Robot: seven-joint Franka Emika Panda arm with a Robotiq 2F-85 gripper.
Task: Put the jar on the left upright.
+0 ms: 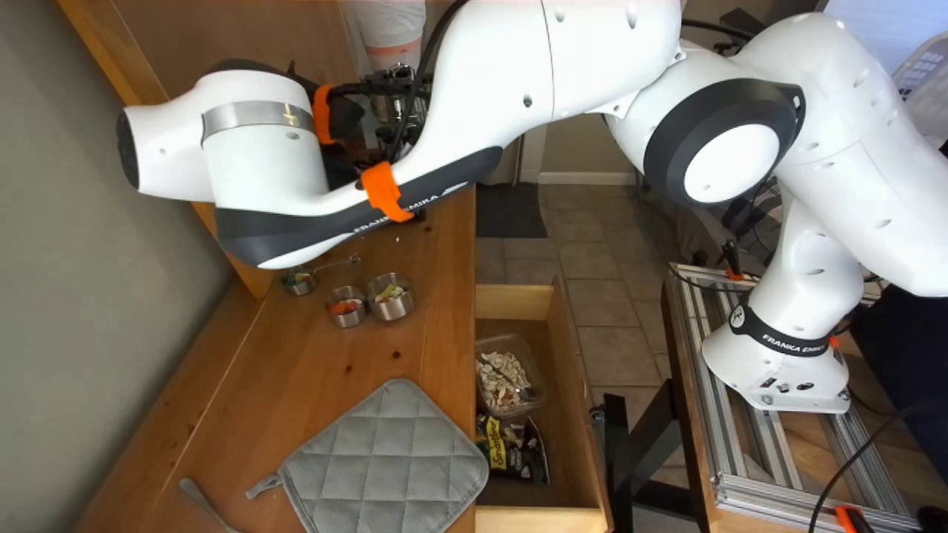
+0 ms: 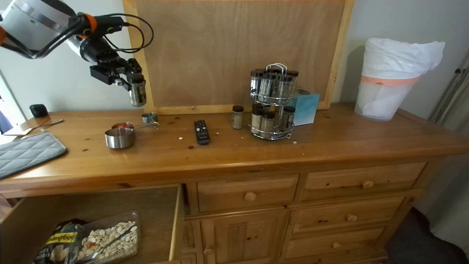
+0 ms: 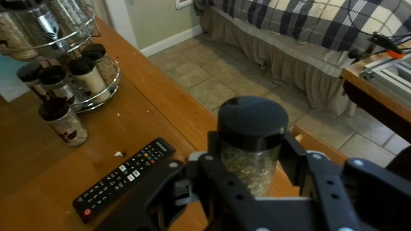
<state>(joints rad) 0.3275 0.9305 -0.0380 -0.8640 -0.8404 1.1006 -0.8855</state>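
The jar (image 2: 138,93) is slim, greyish and see-through, with a black lid and dried herbs inside. My gripper (image 2: 129,80) is shut on it near the lid and holds it well above the wooden counter top, lid up and slightly tilted. In the wrist view the jar (image 3: 250,160) stands between both fingers of the gripper (image 3: 252,146), which touch its sides just under the lid; its lower end is partly hidden. In an exterior view the arm hides the jar and the gripper.
Metal measuring cups (image 2: 119,138) stand below the jar. A remote (image 2: 202,132), a loose spice jar (image 2: 237,118) and a wire spice rack (image 2: 272,99) stand farther along. A grey quilted pad (image 1: 389,459) lies near an open drawer (image 1: 563,444) with snacks.
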